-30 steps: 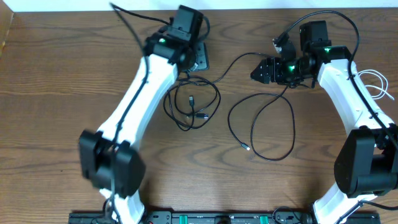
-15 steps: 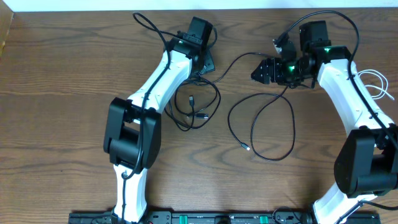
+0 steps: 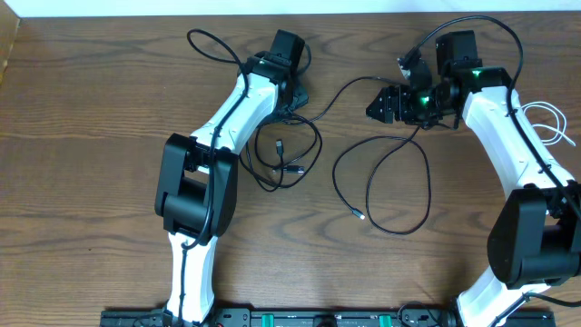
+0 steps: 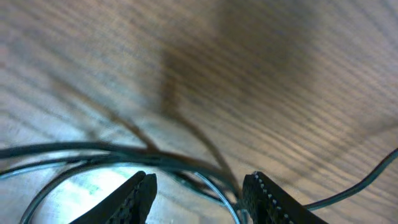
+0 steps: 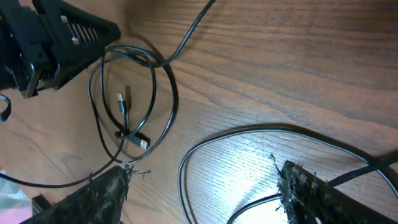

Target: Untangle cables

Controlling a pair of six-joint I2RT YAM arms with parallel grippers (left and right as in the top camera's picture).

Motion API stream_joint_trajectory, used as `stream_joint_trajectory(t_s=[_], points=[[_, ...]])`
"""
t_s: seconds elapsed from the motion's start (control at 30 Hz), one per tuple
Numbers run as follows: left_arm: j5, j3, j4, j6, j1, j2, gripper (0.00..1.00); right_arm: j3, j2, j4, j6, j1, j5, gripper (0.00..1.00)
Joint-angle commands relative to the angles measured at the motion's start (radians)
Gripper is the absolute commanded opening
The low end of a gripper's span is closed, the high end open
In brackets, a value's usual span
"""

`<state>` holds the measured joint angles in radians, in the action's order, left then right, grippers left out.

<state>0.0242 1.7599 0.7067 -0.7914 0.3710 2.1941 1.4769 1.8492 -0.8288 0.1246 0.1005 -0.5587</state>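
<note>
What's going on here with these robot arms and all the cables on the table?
Two robot arms are working on cables on a wooden table. The left gripper is down at the top of the coiled black cable, jaws apart with several strands between them and nothing pinched yet. The right gripper hangs open over the second black cable, a wide loop to the right of the coil. The white cable lies apart at the far right edge.

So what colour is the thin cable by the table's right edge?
The cable is white; the overhead view shows it best.
</note>
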Motion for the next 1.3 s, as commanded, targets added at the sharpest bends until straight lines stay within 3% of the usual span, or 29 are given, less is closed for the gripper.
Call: stream_joint_trajectory(t_s=[0.0, 0.23, 0.43, 0.63, 1.13, 1.2, 1.27], points=[[-0.004, 0.001, 0.022, -0.027, 0.002, 0.009, 0.51, -0.002, -0.002, 0.0, -0.006, 0.009, 0.007, 0.76], [-0.006, -0.041, 0.019, -0.158, 0.016, 0.009, 0.51, -0.002, -0.002, 0.0, -0.006, 0.023, 0.007, 0.76], [-0.013, -0.11, -0.087, -0.307, 0.018, 0.01, 0.5, -0.002, -0.002, 0.002, -0.006, 0.042, 0.008, 0.76], [-0.013, -0.12, -0.198, -0.319, 0.018, 0.01, 0.5, -0.002, -0.002, -0.002, -0.006, 0.045, 0.008, 0.76], [-0.013, -0.12, -0.189, -0.322, 0.019, 0.064, 0.47, -0.002, -0.002, -0.002, -0.006, 0.045, 0.011, 0.76], [-0.012, -0.12, -0.194, -0.322, 0.019, 0.09, 0.37, -0.002, -0.002, -0.002, -0.006, 0.045, 0.011, 0.76], [-0.006, -0.12, -0.193, -0.321, 0.019, 0.108, 0.09, -0.002, -0.002, -0.002, -0.006, 0.045, 0.011, 0.76]])
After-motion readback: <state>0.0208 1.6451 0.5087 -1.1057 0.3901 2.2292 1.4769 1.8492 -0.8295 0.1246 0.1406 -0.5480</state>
